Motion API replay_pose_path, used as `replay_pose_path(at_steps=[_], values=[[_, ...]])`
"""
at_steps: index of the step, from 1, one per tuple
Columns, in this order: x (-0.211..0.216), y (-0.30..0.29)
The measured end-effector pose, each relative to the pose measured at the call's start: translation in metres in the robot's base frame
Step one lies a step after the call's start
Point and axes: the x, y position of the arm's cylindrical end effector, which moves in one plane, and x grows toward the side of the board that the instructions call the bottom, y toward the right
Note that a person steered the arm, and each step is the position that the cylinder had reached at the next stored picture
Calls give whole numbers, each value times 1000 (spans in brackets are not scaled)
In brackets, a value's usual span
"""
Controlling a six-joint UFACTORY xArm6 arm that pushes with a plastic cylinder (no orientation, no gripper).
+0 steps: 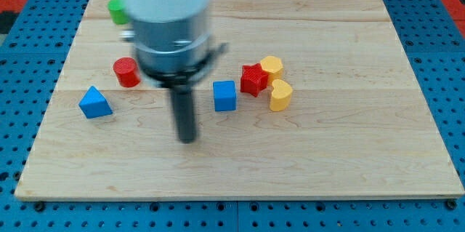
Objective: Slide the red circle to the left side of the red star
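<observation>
Plainly, the red circle (126, 71) looks a light, stiff plastic puck, apt to slide easily on the smooth wooden table (349, 152); it wants a push low on its left face. It lies up and to the view's left of the tip (188, 140), well apart from it. Right of the tip sit the blue cube (225, 95), then the red star (253, 80), which touches two yellow blocks (276, 83). The arm carries no fingers, only the rod. Its blurred body covers part of the green block (116, 9).
</observation>
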Motion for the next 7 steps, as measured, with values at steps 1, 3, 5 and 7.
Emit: replay_pose_path(at_steps=[1,3,5,7], values=[[-4,-91],[-50,-171],[-93,-159],[-135,-71]])
